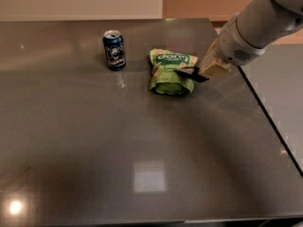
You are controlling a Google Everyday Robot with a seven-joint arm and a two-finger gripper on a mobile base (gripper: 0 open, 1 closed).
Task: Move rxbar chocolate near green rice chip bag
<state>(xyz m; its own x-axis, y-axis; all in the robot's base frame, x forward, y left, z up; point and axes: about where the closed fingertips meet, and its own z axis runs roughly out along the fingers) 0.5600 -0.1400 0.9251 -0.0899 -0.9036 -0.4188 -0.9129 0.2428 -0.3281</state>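
The gripper [188, 73] hangs low over the table [142, 155], its dark tip at the right edge of the green chip bag [165, 67]. Whether it is open, closed or holding anything cannot be told. The chocolate bar cannot be told apart from that dark tip. A blue can [114, 49] stands farther left, beyond the bag.

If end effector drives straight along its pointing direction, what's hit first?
The crinkled bright green snack bag. The end effector sits at its right edge, pointing down and left toward it, apparently close, though depth is unclear and whether it touches can't be told.
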